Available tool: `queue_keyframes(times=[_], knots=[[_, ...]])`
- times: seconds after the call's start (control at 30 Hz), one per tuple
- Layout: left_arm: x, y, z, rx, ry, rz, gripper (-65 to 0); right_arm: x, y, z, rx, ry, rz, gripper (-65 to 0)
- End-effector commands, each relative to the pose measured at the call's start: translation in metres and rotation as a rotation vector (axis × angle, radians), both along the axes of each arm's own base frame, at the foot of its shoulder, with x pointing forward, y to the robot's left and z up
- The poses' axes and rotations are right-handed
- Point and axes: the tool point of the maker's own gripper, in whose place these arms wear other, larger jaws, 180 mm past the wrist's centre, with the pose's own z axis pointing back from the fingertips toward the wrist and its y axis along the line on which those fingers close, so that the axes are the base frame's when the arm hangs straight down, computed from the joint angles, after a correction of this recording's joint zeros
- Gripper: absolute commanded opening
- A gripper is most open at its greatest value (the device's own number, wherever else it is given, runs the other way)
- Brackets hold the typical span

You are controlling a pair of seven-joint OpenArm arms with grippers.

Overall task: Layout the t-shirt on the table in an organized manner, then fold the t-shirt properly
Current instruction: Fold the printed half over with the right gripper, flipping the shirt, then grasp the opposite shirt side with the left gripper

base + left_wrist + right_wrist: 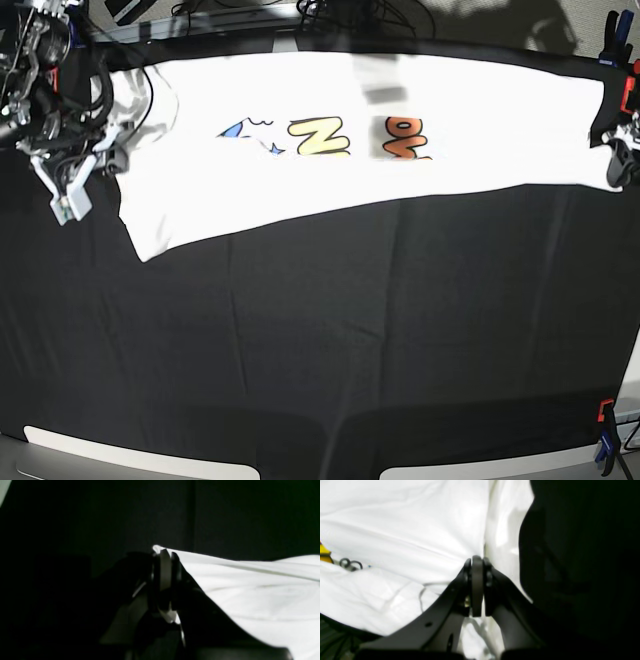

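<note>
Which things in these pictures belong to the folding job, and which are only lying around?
Part of the job:
- t-shirt, stretched across the far side
- table with black cloth
- left pincer, shut on the t-shirt edge
- right pincer, shut on the t-shirt

Only lying around:
- clamps at the table corners
- cables beyond the far edge

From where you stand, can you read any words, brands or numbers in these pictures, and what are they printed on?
"N": yellow cartoon letter on the t-shirt, partly folded under.
"O": orange letter beside it, cut off by the fold; what follows cannot be read.
Small dark squiggles by a yellow patch in the right wrist view: too blurred to read.
No brand, number or sign shows anywhere else.
</note>
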Motion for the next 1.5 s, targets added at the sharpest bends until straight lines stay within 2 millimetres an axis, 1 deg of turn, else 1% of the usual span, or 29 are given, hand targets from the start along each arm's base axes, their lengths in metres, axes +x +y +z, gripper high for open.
queue_keyframes(times=[0.0, 0.1, 0.2, 0.3, 0.33, 0.4, 0.43, 0.47, 0.53, 0.6, 0.7, 0.83, 0.97, 1.03, 1.1, 1.17, 1.27, 1.4, 1.47], knots=[[0.006, 0.013, 0.017, 0.027, -0.044, 0.015, -65.0, 0.004, -0.006, 0.010, -0.025, -0.030, 0.005, -65.0], [-0.002, 0.013, 0.011, 0.031, -0.021, 0.013, -65.0, -0.001, -0.007, 0.006, -0.026, -0.013, 0.004, -65.0], [-0.005, 0.013, 0.008, 0.033, -0.004, 0.009, -65.0, -0.002, -0.011, 0.005, -0.052, -0.005, 0.000, -65.0], [-0.007, 0.012, 0.005, 0.034, 0.018, 0.004, -65.0, -0.001, -0.011, 0.005, -0.053, -0.008, 0.001, -64.8], [-0.007, 0.012, 0.005, 0.035, 0.018, 0.004, -60.9, -0.001, -0.011, 0.005, -0.053, -0.008, 0.001, -60.7], [-0.008, 0.012, 0.004, 0.035, 0.026, 0.001, -47.4, -0.001, -0.011, 0.005, -0.052, -0.009, 0.001, -51.2], [-0.008, 0.012, 0.003, 0.035, 0.032, 0.000, -42.4, 0.000, -0.011, 0.006, -0.053, -0.011, 0.002, -47.7], [-0.009, 0.012, 0.003, 0.035, 0.032, 0.000, -40.3, 0.000, -0.010, 0.006, -0.055, -0.012, 0.012, -45.8], [-0.010, 0.011, 0.002, 0.036, 0.041, -0.002, -40.2, 0.001, -0.008, 0.007, -0.058, -0.019, 0.039, -45.5], [-0.011, 0.010, -0.001, 0.029, 0.059, -0.006, -40.2, 0.006, -0.008, 0.011, -0.055, -0.035, 0.040, -45.5], [-0.010, 0.006, 0.004, -0.032, 0.049, 0.005, -40.2, 0.021, -0.006, 0.021, -0.048, -0.078, 0.040, -45.5], [-0.001, 0.000, 0.019, -0.105, -0.006, 0.012, -40.2, 0.045, -0.001, 0.041, -0.019, -0.160, 0.045, -45.5], [0.007, -0.007, 0.032, -0.087, -0.044, -0.019, -40.2, 0.065, 0.009, 0.061, 0.043, -0.240, 0.060, -45.5], [0.011, -0.008, 0.042, -0.073, -0.070, -0.029, -40.2, 0.071, 0.011, 0.068, 0.050, -0.264, 0.063, -45.5], [0.012, -0.005, 0.053, -0.051, -0.084, -0.030, -40.2, 0.075, 0.010, 0.071, 0.048, -0.274, 0.063, -45.5], [0.011, 0.002, 0.064, -0.027, -0.090, -0.023, -40.2, 0.075, 0.011, 0.071, 0.050, -0.277, 0.063, -45.5], [0.010, 0.013, 0.081, -0.064, -0.126, 0.012, -40.2, 0.075, 0.011, 0.071, 0.052, -0.278, 0.063, -45.5], [0.005, 0.007, 0.079, -0.119, -0.089, -0.001, -40.2, 0.076, 0.012, 0.072, 0.055, -0.286, 0.063, -45.5], [0.009, 0.009, 0.085, -0.127, -0.138, 0.018, -40.2, 0.078, 0.012, 0.075, 0.060, -0.300, 0.063, -45.5]])
